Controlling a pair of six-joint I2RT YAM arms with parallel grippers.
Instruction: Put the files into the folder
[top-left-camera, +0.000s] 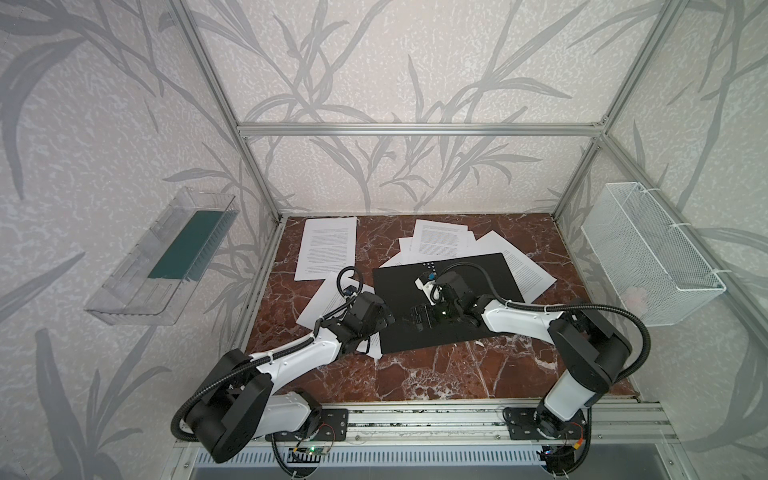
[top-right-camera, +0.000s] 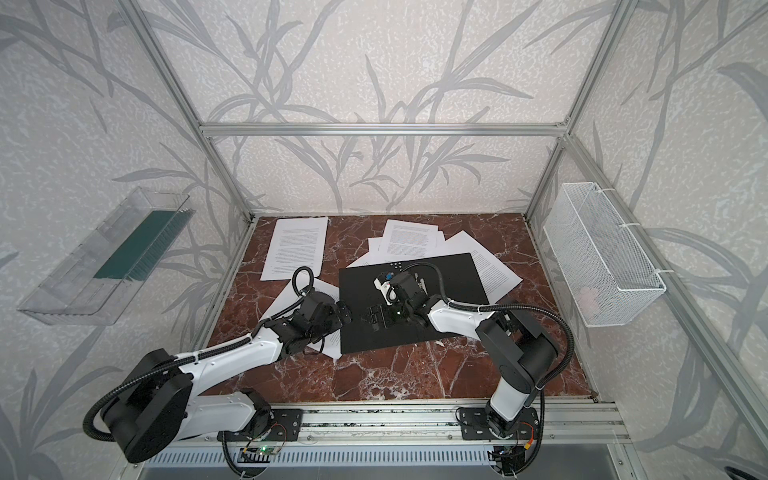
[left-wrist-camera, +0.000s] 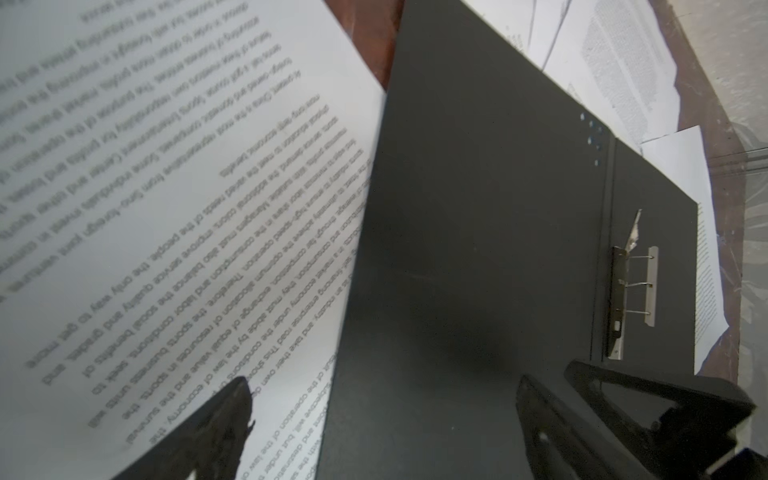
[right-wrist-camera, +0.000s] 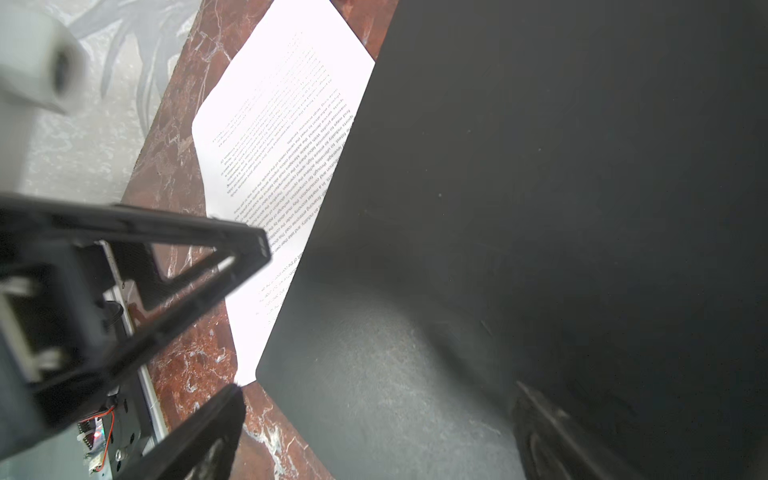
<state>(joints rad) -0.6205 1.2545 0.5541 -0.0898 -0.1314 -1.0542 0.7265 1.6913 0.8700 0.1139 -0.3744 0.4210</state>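
Marble tabletop (top-left-camera: 436, 374), files (top-left-camera: 530, 270) under folder (top-left-camera: 395, 295)

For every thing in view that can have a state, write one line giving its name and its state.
Thin black folder: open, lying flat, inside facing up.
Metal spine clip: holds no sheets.
White printed paper sheets: loose on the red-brown marbled table, none filed, some partly under the folder.
Left gripper: open, empty.
Right gripper: open, empty, over the folder.
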